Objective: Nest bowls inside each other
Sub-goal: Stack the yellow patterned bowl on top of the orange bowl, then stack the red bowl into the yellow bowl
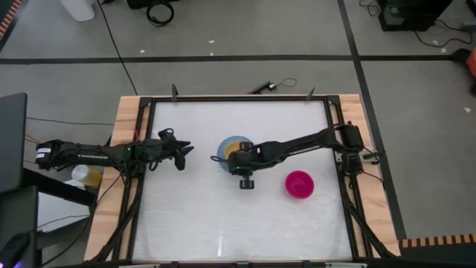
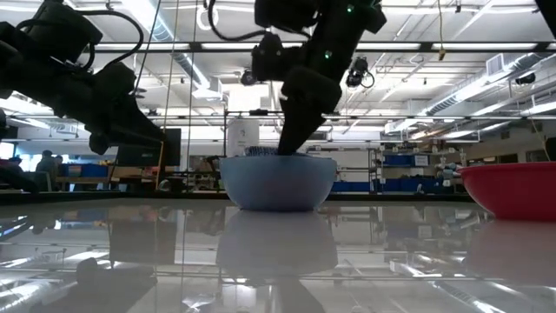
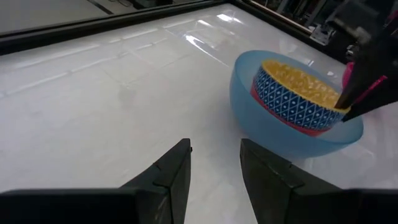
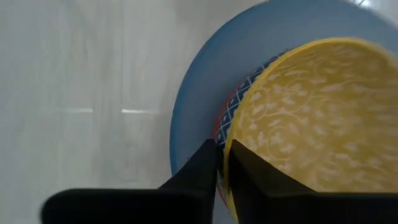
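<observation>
The light blue bowl [image 1: 225, 149] [image 2: 278, 183] stands on its base at the table's middle. Inside it lies a yellow bowl [image 3: 298, 81] [image 4: 311, 118] with a blue patterned outside, sitting tilted. My right gripper [image 4: 222, 165] [image 1: 235, 158] reaches down into the light blue bowl and is shut on the yellow bowl's rim. A magenta bowl [image 1: 300, 184] [image 2: 512, 187] stands alone toward the table's right. My left gripper [image 3: 214, 167] [image 1: 186, 149] hovers open left of the light blue bowl, with nothing between its fingers. My right gripper pinches the yellow bowl's rim [image 4: 231, 146], one finger inside the bowl and one outside against its patterned wall. The fingers slant down from the table's right. The yellow bowl sits tilted in the bowl beneath it.
The white tabletop has free room in front of the bowls and to the left. A black frame [image 1: 223, 99] runs around the table, with wooden edges [image 1: 123, 119] outside it.
</observation>
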